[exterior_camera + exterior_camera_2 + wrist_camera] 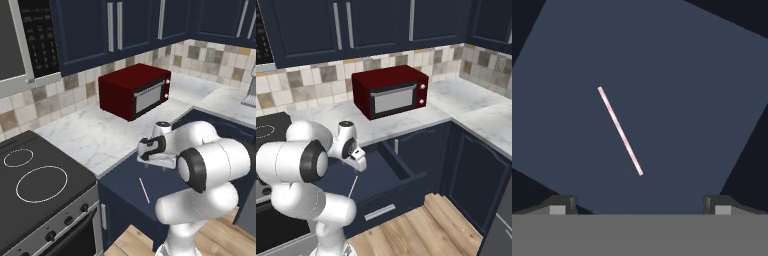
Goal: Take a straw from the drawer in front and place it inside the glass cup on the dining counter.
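Drawer [131, 195]: far portion hidden behind the arm in the left base view. Straw [352, 186]: lower end covered by the arm in the right base view. Stove [35, 185]: cut off by the frame's left edge.

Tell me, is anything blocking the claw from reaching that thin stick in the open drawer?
Nothing visible does. The straw lies alone on the floor of the open drawer, and the gripper looks straight down at it, jaws open.

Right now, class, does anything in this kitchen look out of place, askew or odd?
Little stands out. The drawer stands pulled open, and one thin pale straw lies alone and slanted on its floor, square with none of its sides. The open hand hovers above it.
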